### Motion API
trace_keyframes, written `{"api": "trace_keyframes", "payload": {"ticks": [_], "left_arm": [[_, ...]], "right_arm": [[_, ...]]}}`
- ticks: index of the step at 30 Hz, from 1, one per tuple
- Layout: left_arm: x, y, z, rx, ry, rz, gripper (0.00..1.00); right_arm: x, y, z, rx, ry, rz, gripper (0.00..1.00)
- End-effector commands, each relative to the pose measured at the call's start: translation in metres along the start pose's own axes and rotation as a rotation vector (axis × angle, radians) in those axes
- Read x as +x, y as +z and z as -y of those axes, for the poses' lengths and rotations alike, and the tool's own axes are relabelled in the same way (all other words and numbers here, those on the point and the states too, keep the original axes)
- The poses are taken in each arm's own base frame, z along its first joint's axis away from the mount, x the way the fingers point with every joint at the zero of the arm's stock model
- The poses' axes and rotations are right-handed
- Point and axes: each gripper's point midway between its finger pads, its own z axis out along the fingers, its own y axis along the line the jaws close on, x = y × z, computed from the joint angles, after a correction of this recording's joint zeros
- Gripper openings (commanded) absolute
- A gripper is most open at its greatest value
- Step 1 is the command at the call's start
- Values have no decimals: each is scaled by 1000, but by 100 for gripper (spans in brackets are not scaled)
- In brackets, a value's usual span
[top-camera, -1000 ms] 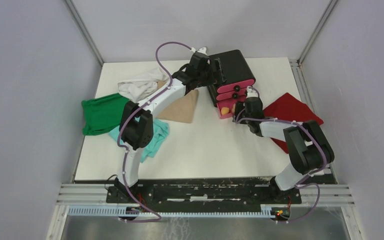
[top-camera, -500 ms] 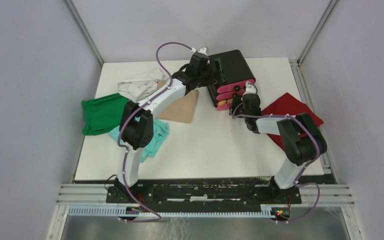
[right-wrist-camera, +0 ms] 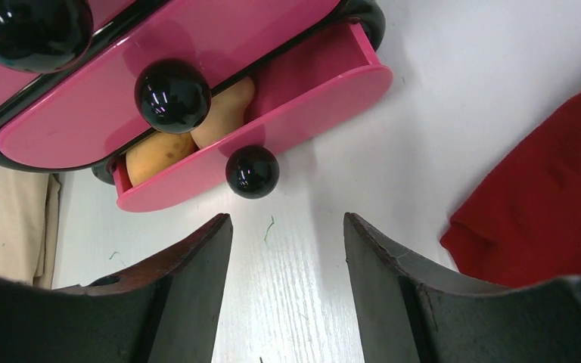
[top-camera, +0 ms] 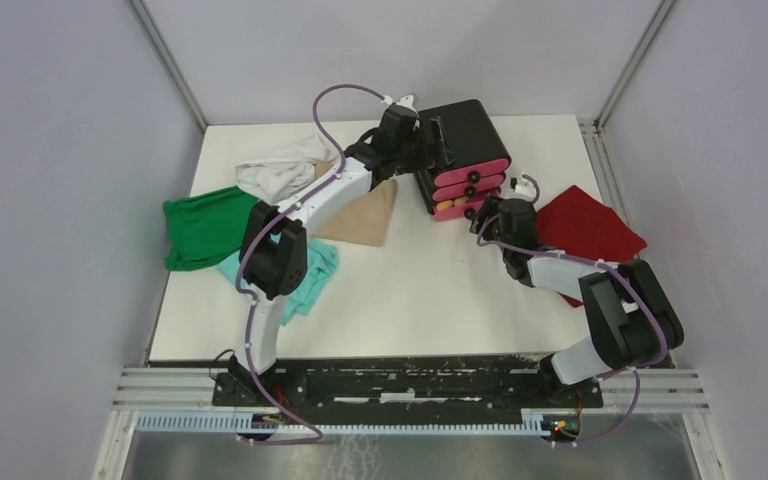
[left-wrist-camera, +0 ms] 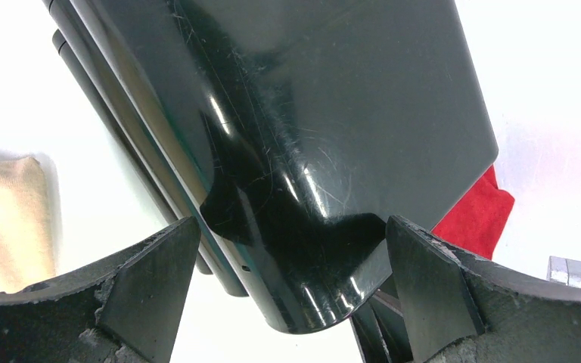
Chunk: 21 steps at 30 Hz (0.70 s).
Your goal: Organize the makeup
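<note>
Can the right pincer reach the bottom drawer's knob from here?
Probably yes: the right pincer is open, the knob sits just ahead of the gap between its fingers, only bare table between. The red cloth lies aside; the left pincer is open at the black box.

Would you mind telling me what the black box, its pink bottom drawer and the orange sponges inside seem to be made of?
The black box looks like hard glossy plastic: sharp reflections, fine scratches. The pink bottom drawer seems smooth moulded plastic with a sheen. The orange sponges look matte, likely soft foam.
</note>
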Motion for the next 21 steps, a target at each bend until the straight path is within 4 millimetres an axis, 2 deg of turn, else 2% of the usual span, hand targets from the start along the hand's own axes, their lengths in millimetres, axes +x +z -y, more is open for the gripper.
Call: {"api": "trace_keyframes", "payload": {"ticks": [1, 5, 11, 18, 21], "left_arm": [[48, 10, -29, -71, 35, -154, 99], [48, 10, -27, -61, 36, -158, 99], [50, 8, -28, -64, 41, -168, 99], [49, 4, -27, -65, 45, -168, 99], [51, 4, -28, -64, 45, -175, 99]], "right_arm": [[-9, 7, -13, -69, 29, 50, 62], [4, 18, -24, -138, -20, 4, 58], [12, 38, -32, -180, -87, -22, 41], [4, 55, -36, -172, -71, -5, 41], [-7, 56, -41, -182, -72, 38, 42]]}}
